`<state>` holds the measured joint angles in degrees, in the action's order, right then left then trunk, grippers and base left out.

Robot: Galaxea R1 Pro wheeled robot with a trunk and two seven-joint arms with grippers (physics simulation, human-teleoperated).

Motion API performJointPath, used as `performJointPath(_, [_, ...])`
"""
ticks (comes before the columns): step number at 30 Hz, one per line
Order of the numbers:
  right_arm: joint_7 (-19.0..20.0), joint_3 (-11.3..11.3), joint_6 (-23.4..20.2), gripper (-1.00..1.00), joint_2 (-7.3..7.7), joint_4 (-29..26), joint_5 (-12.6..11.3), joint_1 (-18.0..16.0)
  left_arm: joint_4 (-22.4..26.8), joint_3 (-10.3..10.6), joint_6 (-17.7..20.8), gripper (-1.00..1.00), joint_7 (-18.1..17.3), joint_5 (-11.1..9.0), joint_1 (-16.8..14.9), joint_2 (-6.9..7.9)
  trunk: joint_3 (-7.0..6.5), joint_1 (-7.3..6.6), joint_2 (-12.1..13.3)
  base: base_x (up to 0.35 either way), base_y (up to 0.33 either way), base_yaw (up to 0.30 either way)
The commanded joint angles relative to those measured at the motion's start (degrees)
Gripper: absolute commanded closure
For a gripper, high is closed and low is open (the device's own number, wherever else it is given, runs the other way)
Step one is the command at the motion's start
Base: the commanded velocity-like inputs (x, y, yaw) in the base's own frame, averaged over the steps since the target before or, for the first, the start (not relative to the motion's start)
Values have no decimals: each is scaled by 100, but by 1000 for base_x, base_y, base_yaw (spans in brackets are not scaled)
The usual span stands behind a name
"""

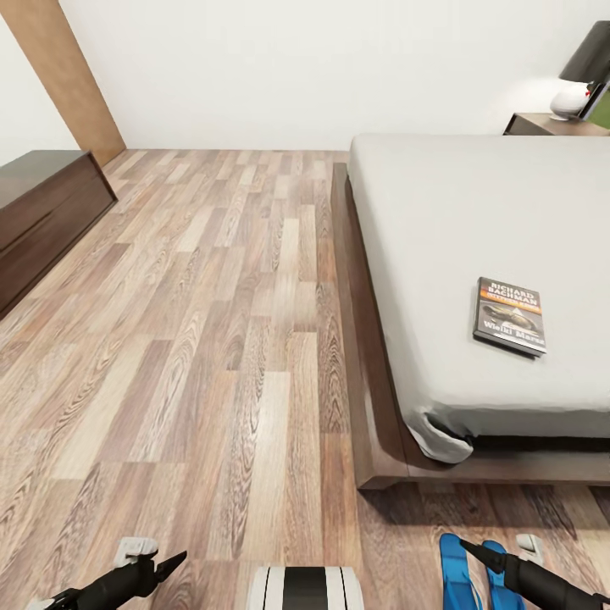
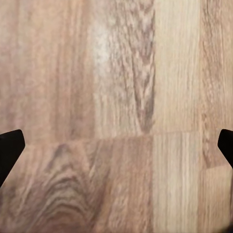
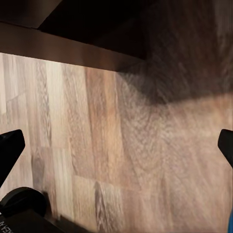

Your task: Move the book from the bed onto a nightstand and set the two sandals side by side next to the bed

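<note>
The book (image 1: 509, 316) lies flat on the light-grey mattress of the bed (image 1: 457, 220), near its foot end. One nightstand (image 1: 542, 124) stands at the far side of the bed. The two sandals, one (image 1: 455, 566) beside the other (image 1: 496, 583), lie on the floor just past the bed's foot, partly hidden by my right arm. My right gripper (image 1: 471, 550) hangs over them, open and empty (image 3: 116, 150), and the bed's dark frame (image 3: 73, 48) lies ahead of it. My left gripper (image 1: 172, 562) is open over bare floor (image 2: 116, 150).
A long dark-brown dresser (image 1: 42, 212) stands along the left wall. A lamp (image 1: 586, 55) sits on the nightstand. A brown door (image 1: 72, 76) is at the far left corner. Wood-plank floor (image 1: 220, 322) stretches between the dresser and the bed.
</note>
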<state>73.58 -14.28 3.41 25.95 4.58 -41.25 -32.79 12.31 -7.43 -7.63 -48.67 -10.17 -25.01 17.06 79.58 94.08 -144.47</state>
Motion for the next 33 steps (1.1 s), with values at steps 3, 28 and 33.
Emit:
performJointPath(3, [-214,-43,36,-100,-2,24,-45,-8,-6,-22,-28,-100,-20,15,-4,-1,4,-1,-2,0,0,0])
performJointPath(28, [-960,-49,46,-100,-55,17,-47,-8,-9,-22,-26,-100,-7,15,-4,-1,-528,-63,30,0,0,0])
performJointPath(33, [-960,-49,46,-100,-55,17,-45,-8,-9,-22,-21,-100,-3,15,-4,-1,-639,-76,37,0,0,0])
